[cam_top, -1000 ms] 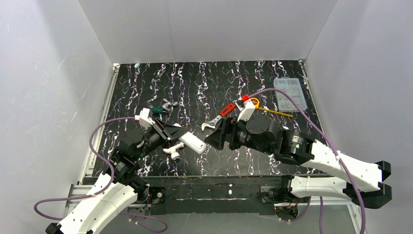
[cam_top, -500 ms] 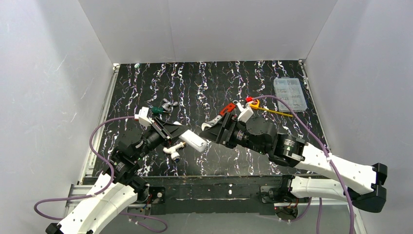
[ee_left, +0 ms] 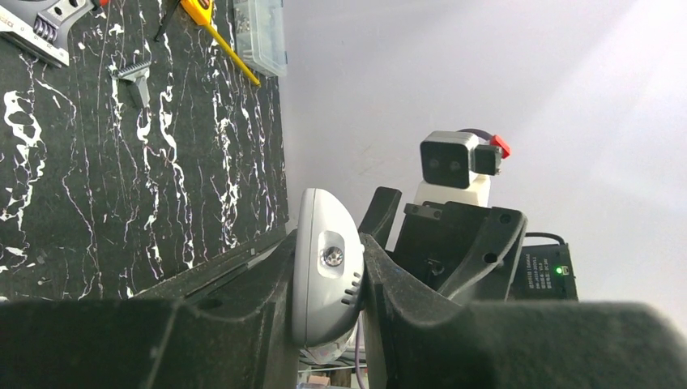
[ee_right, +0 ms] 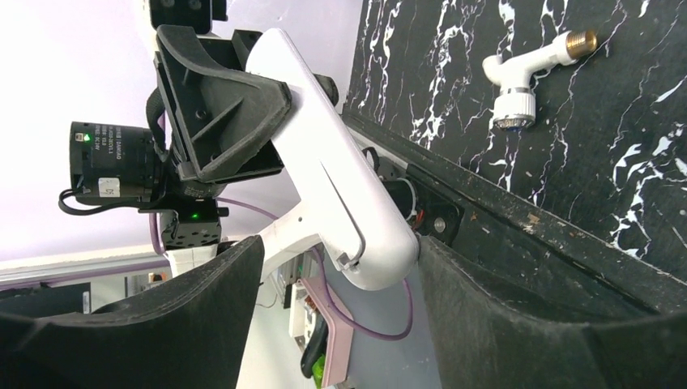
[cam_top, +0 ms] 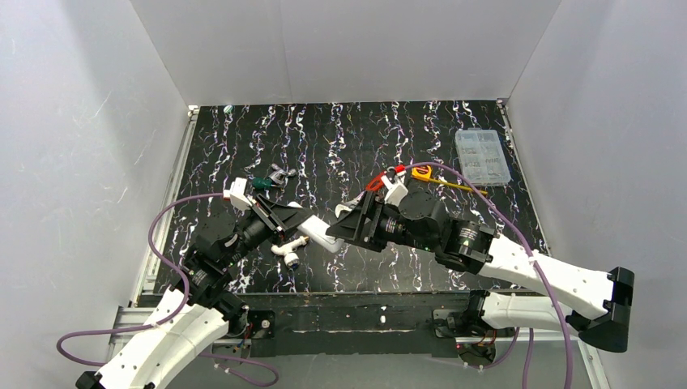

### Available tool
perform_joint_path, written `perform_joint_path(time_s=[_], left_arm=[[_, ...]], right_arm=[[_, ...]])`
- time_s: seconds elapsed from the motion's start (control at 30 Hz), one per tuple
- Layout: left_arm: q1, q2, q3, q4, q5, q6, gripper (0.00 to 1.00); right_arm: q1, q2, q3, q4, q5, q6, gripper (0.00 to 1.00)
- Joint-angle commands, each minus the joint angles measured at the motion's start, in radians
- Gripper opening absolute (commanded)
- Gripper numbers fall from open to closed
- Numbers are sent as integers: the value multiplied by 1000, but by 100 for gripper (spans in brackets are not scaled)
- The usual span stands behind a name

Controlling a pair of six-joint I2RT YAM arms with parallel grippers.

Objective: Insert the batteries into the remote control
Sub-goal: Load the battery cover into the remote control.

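While L claw (ee_left: 328, 271) clamps remote (ee_right: 324, 170), R claw (ee_right: 340, 247) straddles it.

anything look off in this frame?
Nothing is spilled or broken. One oddity: no batteries show in any view. Yet the remote control is already tilted up off the table. The left gripper clamps one end, and the right gripper is open around the free end.

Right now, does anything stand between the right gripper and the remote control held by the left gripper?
Nothing visible does. The remote control, clamped in the left gripper, has its free end between the open fingers of the right gripper.
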Motion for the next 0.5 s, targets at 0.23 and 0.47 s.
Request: perform_joint_path(time_s=[0.23, 0.47], left_arm=[[-3, -17, 36, 98, 2, -2, 0], [-3, -19, 37, 102, 3, -2, 0]], right_arm=[[-11, 14, -25, 110, -99, 30, 63], [-13, 26, -25, 120, -115, 30, 45]])
